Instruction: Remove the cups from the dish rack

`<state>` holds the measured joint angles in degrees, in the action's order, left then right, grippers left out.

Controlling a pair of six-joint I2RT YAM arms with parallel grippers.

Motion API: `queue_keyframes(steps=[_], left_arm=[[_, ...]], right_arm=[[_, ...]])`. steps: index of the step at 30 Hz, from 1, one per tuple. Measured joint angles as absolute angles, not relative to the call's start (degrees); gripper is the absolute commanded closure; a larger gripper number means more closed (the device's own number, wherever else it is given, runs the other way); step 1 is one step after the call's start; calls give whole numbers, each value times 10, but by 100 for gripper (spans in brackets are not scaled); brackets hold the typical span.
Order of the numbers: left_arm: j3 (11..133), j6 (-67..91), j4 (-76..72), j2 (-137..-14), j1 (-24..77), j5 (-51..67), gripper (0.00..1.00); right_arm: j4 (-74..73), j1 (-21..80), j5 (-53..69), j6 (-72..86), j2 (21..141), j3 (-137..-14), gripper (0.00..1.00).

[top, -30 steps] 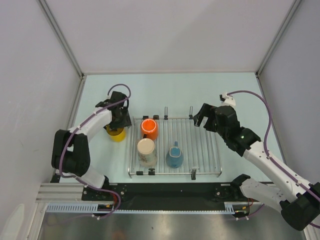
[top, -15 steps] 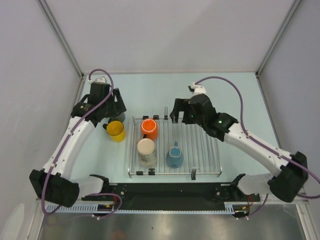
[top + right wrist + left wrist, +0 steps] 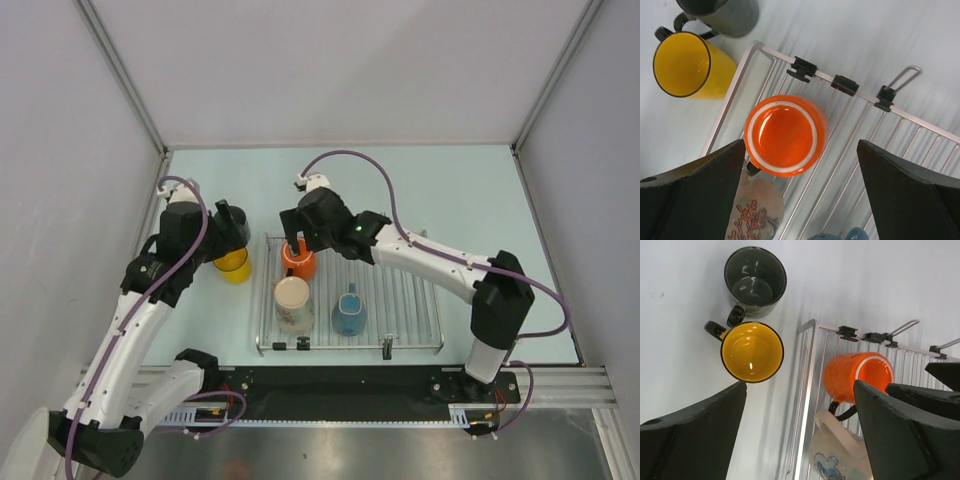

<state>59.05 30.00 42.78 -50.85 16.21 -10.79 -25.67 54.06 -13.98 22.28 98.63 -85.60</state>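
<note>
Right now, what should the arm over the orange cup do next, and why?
Probably lower the right gripper onto the orange mug and close. In the wrist view its open fingers sit either side of the mug, which stands on the dish rack, not yet unloaded.

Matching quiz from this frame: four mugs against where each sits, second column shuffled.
1. orange mug
2. yellow mug
3. dark grey mug
4. blue mug

A. on the table, beside the dish rack left edge
B. on the rack, below the right end effector
C. on the table, just beyond the yellow one
D. on the rack, right of the cream mug

Pairs: 1-B, 2-A, 3-C, 4-D
</note>
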Motion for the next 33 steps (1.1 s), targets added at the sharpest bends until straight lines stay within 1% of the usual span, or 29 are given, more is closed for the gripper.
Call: queue_keyframes(steps=[5,12,28,29,30,32,33], left_arm=[[555,300,426,-500,178,-110,5],[552,300,419,-491,192,-125,4],[536,302,408,-490,193,-129,4],[536,302,408,-490,193,-129,4],[535,302,407,-490,193,-129,4],[533,305,406,-490,193,-129,4],[532,306,406,-490,193,-129,4]], right_arm=[[-281,562,-156,208,1051,-911,0],[-311,568,-165,206,1101,-956,0],[-329,569,-161,211,1149,-973,1],[-329,569,-161,212,1149,-973,3],[-329,569,-161,212,1149,-973,12],[-329,569,-161,214,1149,-973,26],[-330,569,-161,215,1149,-973,41]])
